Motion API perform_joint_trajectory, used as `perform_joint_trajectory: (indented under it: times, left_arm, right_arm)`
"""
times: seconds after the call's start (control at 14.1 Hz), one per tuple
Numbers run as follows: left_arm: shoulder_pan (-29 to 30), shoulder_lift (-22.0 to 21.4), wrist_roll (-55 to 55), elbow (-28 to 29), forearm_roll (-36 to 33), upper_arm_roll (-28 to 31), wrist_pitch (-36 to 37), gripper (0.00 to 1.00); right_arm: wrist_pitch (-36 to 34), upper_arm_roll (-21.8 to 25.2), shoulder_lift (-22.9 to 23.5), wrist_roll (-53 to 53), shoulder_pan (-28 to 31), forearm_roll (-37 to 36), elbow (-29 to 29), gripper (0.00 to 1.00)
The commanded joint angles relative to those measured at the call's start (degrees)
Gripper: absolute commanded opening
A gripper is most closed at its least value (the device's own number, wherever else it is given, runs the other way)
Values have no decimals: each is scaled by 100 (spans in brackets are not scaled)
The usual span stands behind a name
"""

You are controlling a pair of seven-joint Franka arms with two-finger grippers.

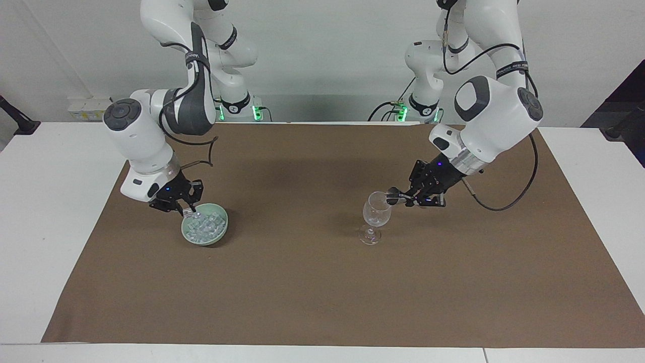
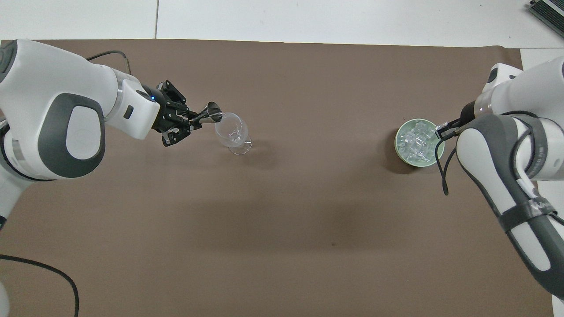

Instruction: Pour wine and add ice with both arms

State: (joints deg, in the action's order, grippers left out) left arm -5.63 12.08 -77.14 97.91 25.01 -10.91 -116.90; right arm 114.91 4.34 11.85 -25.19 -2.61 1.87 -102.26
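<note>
Here, our left gripper (image 1: 400,196) is clenched on a small metal jigger (image 1: 392,195), held tilted with its mouth at the rim of the clear stemmed glass (image 1: 376,215), which stands upright on the brown mat (image 1: 322,292) toward our left arm's end of the table. Our right gripper (image 1: 187,212) sits at the edge of the pale green bowl (image 1: 221,233), over the rim on the side toward our right arm's end; its fingertips are closed on one clear cube, just above the heap. The ice (image 1: 204,227) fills the bowl, which rests on the mat toward our right arm's end. Between bowl and glass we see a wide bare stretch of mat, and more bare mat farther from us, out to the white table (image 1: 50,201) edge
</note>
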Motion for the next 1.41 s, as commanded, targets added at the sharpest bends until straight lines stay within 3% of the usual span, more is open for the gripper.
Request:
perform_joint_trajectory:
  times: [0.0, 0.78, 1.34]
  left_arm:
    - [-193, -110, 208, 18, -276, 107, 9, 3]
    - [-395, -145, 1200, -262, -1252, 90, 341, 3]
    - [-475, -83, 1210, -518, -1560, 89, 589, 3]
  right_arm:
    - [-276, -21, -234, 233, 50, 51, -14, 0]
    - [-250, -21, -297, 533, 50, -2, -14, 0]
    - [-197, -21, -297, 541, 50, -28, -22, 0]
